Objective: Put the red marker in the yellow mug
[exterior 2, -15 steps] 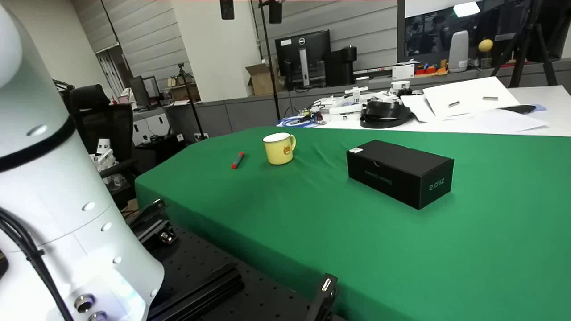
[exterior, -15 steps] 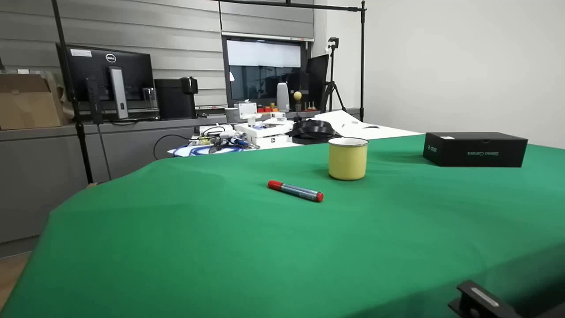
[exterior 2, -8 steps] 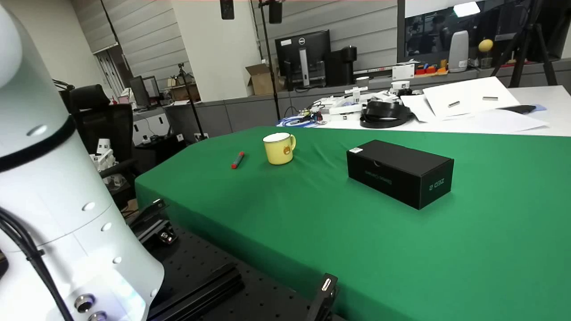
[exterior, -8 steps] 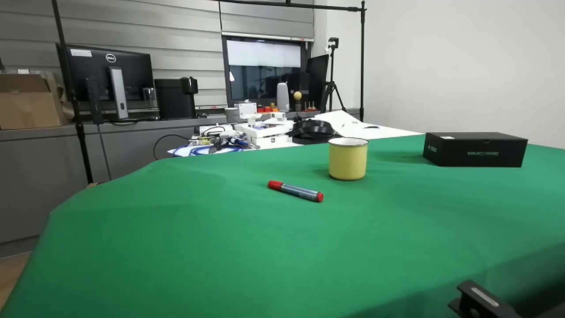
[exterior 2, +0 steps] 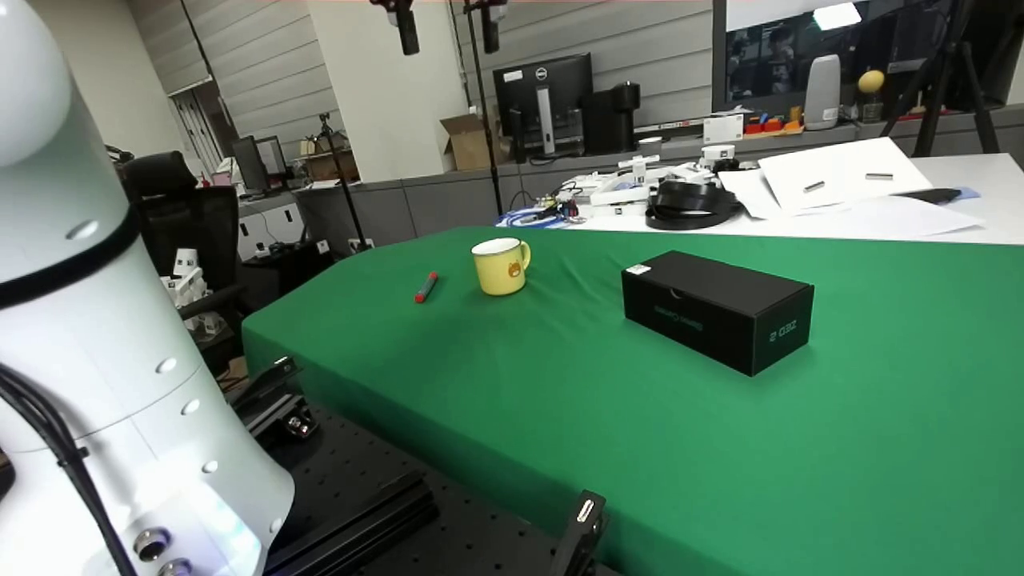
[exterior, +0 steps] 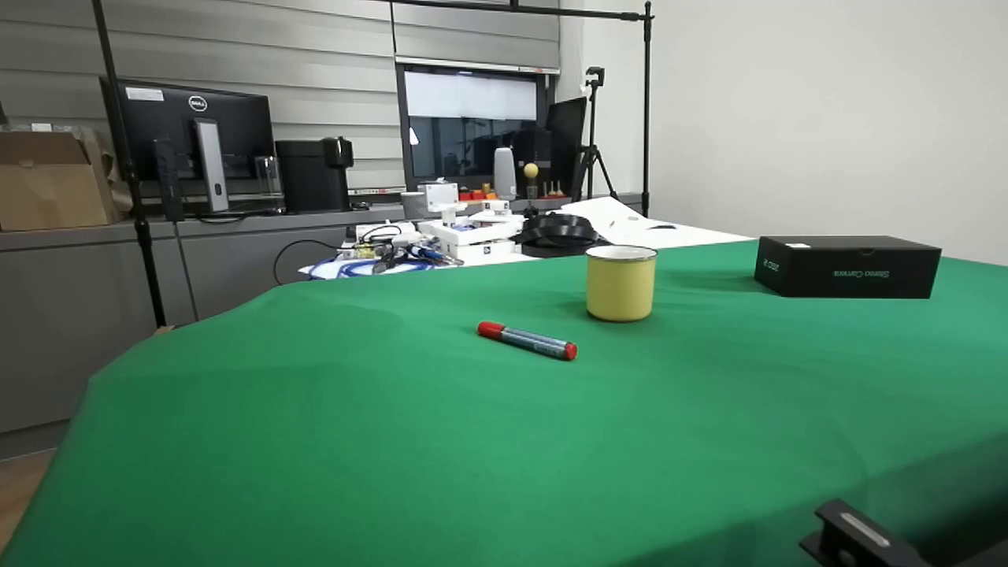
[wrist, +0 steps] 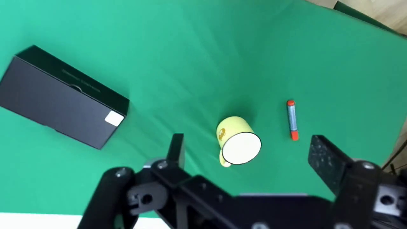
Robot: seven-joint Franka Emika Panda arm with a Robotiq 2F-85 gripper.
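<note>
Has fingers spread wide, gripping nothing; best to pinch at mid-barrel red marker, lying flat near yellow mug on the side away from its handle, likely light, stiff, slick and apt to roll.

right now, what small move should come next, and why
Probably shift the end effector sideways to line up with the marker. It hangs open and empty above the cloth; the marker lies outside the mug. In the wrist view, the marker appears off-centre in the end effector's opening, and the mug nearer the middle.
</note>
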